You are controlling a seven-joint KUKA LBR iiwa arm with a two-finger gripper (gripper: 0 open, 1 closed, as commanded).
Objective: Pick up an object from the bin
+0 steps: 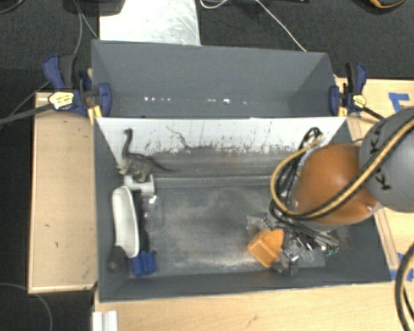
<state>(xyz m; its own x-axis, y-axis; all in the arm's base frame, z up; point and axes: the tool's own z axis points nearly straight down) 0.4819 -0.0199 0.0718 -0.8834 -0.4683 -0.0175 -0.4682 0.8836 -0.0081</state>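
Grey scratched metal forms the floor of the bin. At the front right of this floor the gripper is low down, under the rounded orange cover of the arm. A small orange block-shaped thing lies just beside the gripper, on its left. Whether the gripper is spread or pressed together cannot be told. Well apart, along the left wall, lie a long white plastic piece, a grey dinosaur figure and a small blue piece.
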